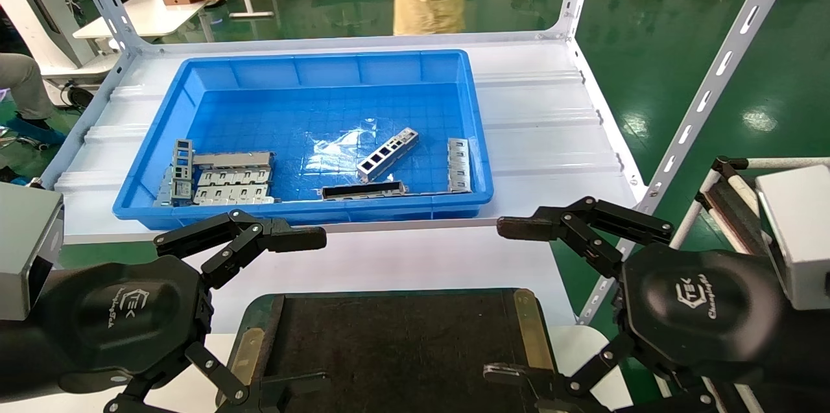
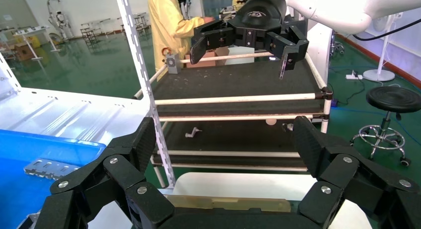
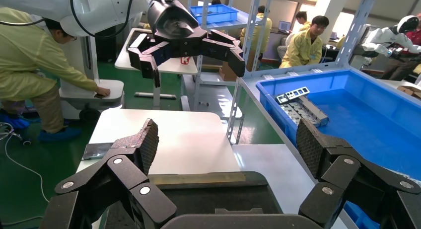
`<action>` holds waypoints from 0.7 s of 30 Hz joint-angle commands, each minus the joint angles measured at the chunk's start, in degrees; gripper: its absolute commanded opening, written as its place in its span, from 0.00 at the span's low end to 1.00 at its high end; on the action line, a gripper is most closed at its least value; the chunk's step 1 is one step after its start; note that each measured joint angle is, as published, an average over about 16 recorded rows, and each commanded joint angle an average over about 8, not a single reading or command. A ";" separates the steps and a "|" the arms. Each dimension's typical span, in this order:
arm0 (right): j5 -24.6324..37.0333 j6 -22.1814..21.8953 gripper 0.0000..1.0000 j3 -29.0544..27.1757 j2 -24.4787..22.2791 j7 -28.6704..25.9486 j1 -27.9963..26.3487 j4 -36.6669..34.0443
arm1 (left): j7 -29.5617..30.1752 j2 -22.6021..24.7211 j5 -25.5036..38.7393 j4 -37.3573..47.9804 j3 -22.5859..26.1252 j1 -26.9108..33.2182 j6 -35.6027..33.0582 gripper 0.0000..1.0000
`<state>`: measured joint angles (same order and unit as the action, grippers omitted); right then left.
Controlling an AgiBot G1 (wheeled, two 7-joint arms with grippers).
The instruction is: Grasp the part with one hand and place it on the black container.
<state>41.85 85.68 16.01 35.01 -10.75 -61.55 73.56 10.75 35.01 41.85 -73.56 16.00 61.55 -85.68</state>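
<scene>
Landmark: the blue bin (image 1: 194, 85), standing on the white worktop (image 1: 551, 121) of the shelf frame.

In front of the bin's front edge, the left gripper (image 1: 311, 316) hovers outside the bin, its jaws spread wide apart and holding nothing. The left wrist view confirms the two fingers standing well apart with only open space between them.

Inside the bin, going left to right: a cluster of wider grey multi-row pieces (image 1: 224, 176) lies against the left wall; a long bar with one dark slot (image 1: 363, 190) lies near the front wall; the part (image 1: 387, 153), a slim silver channel with a row of square cutouts, lies on the bin floor just behind that bar, angled and apart from the other pieces; a further grey piece (image 1: 458, 165) lies along the right wall.

In front of the bin, between the two grippers, sits the black container (image 1: 389, 342), a flat dark tray with brass-coloured strips at its short sides. Nothing rests on its visible surface.

Right of the bin's front corner, the right gripper (image 1: 509, 299) hovers, jaws likewise spread apart and empty.

Progress, as judged: no step is done. The part remains ungrasped in the bin; reaching in, closing on it, lifting clear of the bin wall and setting it on the tray all remain.
</scene>
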 commanded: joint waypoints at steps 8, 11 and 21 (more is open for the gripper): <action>0.00 0.00 1.00 0.00 0.00 0.00 0.00 0.00 | 0.00 0.00 0.00 0.00 0.02 0.00 0.00 1.00; 0.00 0.00 1.00 0.00 0.00 0.00 0.00 0.00 | 0.00 0.01 0.00 0.01 0.02 0.01 0.02 1.00; -0.02 0.01 1.00 0.04 0.00 0.03 -0.03 -0.05 | 0.69 0.89 0.90 -0.54 0.35 0.83 1.85 1.00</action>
<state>41.83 85.69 16.05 35.01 -10.72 -61.57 73.52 11.45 35.90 42.84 -74.05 16.35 62.42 -83.74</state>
